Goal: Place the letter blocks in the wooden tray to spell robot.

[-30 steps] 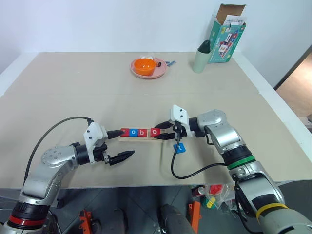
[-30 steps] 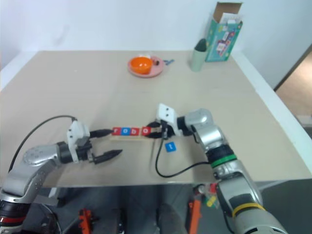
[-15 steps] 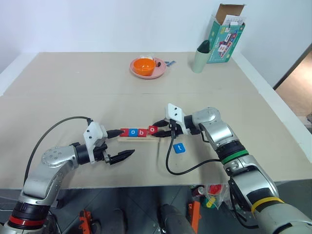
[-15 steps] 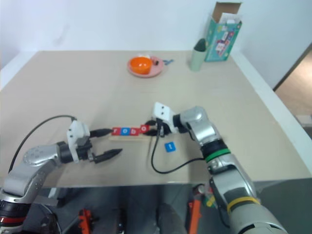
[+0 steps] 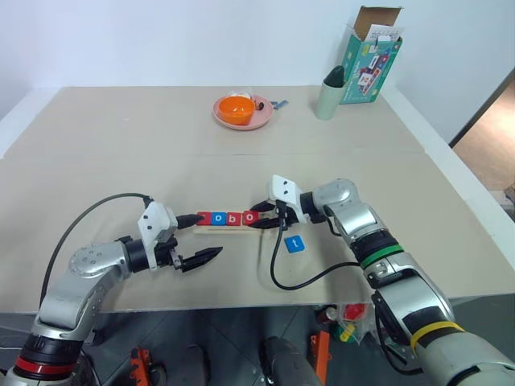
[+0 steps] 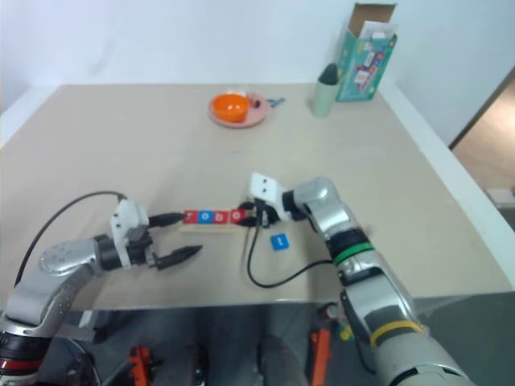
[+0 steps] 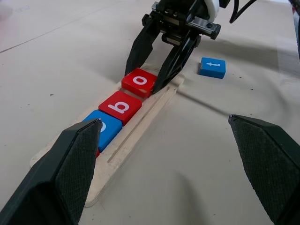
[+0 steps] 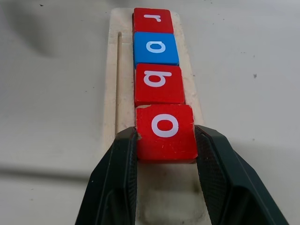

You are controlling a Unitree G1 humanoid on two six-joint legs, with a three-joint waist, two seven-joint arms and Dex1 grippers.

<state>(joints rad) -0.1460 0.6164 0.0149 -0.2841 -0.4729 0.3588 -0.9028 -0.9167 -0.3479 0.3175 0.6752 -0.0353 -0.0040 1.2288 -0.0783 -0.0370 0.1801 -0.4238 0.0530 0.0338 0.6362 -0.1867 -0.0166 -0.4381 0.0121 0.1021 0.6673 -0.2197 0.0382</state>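
Right tool (image 8: 165, 154) grasping red "o" block (image 8: 165, 132) on the wooden tray (image 8: 112, 84), behind r, o, b; blue "t" block (image 5: 295, 243) on table (image 5: 241, 161); left tool (image 5: 203, 238) released.

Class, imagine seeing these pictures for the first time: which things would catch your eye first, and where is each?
First, the row of letter blocks reading r, o, b, o in the wooden tray near the table's front, with the right gripper closed on the red o block. Beside the tray lies the blue t block, and the left gripper stands open at the tray's other end.
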